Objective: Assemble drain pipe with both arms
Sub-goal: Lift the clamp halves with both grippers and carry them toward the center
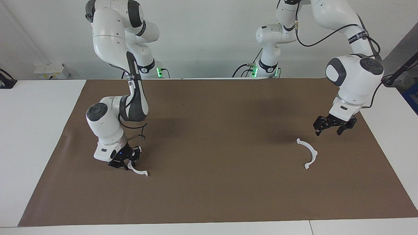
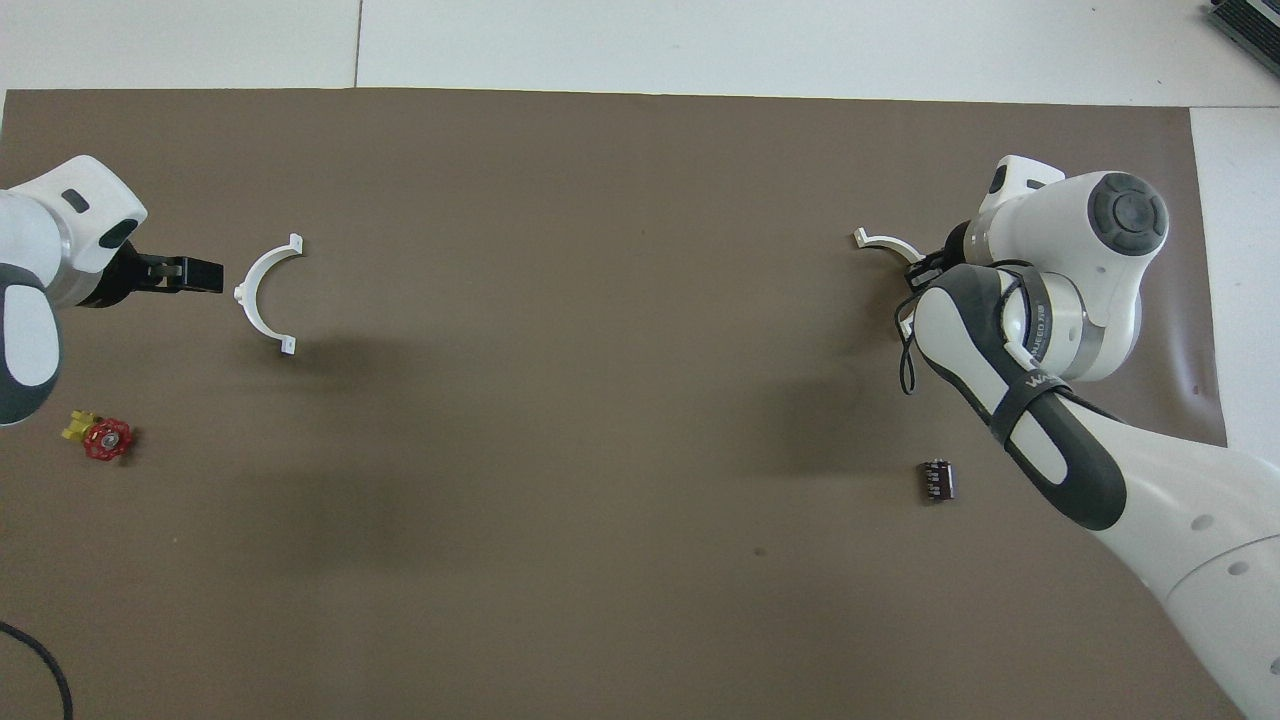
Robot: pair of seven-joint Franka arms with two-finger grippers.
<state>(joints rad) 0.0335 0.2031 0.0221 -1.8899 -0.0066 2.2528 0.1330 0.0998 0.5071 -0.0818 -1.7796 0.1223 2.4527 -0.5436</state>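
One white half-ring arc (image 1: pixel 309 153) of the drain pipe lies flat on the brown mat (image 1: pixel 209 147) toward the left arm's end; it also shows in the overhead view (image 2: pixel 262 295). My left gripper (image 1: pixel 333 128) hangs open above the mat beside this arc, apart from it; it also shows in the overhead view (image 2: pixel 190 272). The second arc (image 1: pixel 139 171) lies toward the right arm's end, and part of it shows in the overhead view (image 2: pixel 882 240). My right gripper (image 1: pixel 125 160) is down at the mat, right at this arc's middle, and hides half of it.
A red handwheel with a yellow piece (image 2: pixel 104 438) lies on the mat near the left arm. A small dark ribbed cylinder (image 2: pixel 937 480) lies near the right arm. A black cable (image 2: pixel 40 660) curls at the mat's corner by the left arm's base.
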